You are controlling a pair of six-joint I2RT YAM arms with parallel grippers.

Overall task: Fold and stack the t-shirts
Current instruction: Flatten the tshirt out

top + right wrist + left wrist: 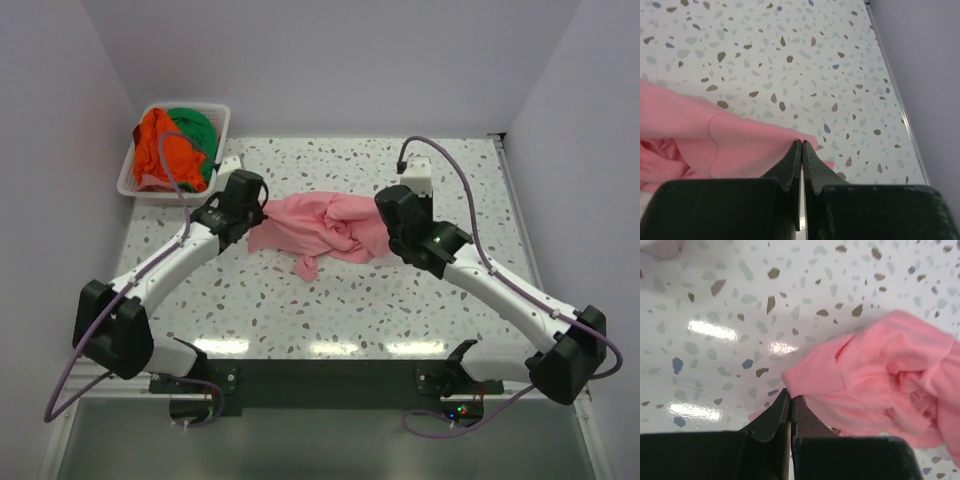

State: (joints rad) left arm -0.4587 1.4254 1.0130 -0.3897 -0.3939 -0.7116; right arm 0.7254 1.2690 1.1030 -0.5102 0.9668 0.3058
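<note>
Top external view shows you the left arm (pixel 160 265) and right arm (pixel 500 285) bent inward, one at each end of the one pink t-shirt (pixel 320 228), which lies crumpled in the middle of the table (pixel 350 305). Your left gripper (pixel 790 399) and right gripper (pixel 801 146) each pinch its edge tight. The white basket (pixel 224 124), far left, seems to hold one orange t-shirt (pixel 160 150) and one green t-shirt (pixel 196 126).

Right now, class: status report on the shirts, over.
Left gripper, right gripper shut on pink t-shirt, crumpled. Orange t-shirt, green t-shirt in basket. Nothing blocking.
</note>
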